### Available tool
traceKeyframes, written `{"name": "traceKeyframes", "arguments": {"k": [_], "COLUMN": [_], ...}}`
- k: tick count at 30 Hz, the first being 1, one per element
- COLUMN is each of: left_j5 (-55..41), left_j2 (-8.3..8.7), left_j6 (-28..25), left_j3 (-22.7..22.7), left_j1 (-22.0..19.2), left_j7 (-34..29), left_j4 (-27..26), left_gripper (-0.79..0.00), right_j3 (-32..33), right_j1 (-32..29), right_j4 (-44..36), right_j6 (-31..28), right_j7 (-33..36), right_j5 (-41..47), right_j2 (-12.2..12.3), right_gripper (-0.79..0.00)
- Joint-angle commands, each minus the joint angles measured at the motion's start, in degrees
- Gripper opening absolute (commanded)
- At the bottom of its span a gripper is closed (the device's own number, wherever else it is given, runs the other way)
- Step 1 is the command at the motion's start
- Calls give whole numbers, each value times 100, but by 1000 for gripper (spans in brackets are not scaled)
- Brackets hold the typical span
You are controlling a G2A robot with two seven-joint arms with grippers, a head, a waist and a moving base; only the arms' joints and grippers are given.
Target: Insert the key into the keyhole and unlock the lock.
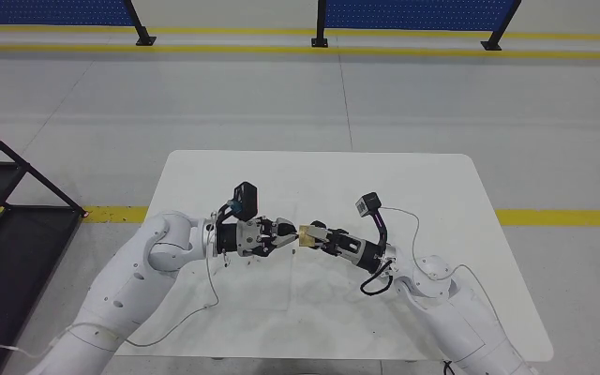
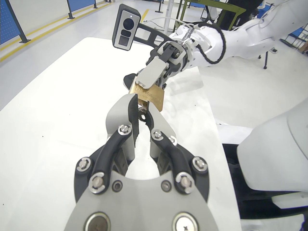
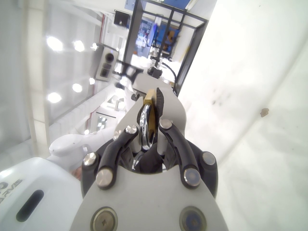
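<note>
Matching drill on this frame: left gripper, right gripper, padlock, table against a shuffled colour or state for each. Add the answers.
1. left gripper
2. right gripper
3. padlock
4. table

A. white
B. shut on the padlock
C. brass
D. shut on the key

Pairs: 1-D, 2-B, 3-C, 4-A

Left gripper (image 2: 140, 108): its 2 fingers (image 2: 120, 116) are clamped on the key (image 2: 142, 116), whose holed head shows between the pads. The key's blade points into the near end of the brass lock (image 2: 151, 95). It appears seated in the keyhole, though the fingertips hide the joint.

Right gripper (image 2: 142, 80): grips the lock at its far end, 1 grey finger (image 2: 152, 72) flat on the upper face. The lock is held above the white surface (image 2: 60, 102). A wrist camera (image 2: 126, 29) stands on a black bracket above the right gripper.
</note>
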Motion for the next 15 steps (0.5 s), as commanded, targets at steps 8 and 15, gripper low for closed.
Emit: {"name": "traceKeyframes", "arguments": {"k": [8, 15], "left_j5": [826, 1377], "left_j2": [37, 71], "left_j6": [0, 0], "left_j3": [-43, -84], "left_j1": [121, 204], "left_j7": [653, 1090], "left_j4": [-174, -271], "left_gripper": [-785, -785], "right_j3": [0, 0], "right_j1": [0, 0], "right_j4": [0, 0], "right_j6": [0, 0], "right_j7": [0, 0], "right_j5": [0, 0], "right_j2": [0, 0], "right_gripper": [-785, -785]}}
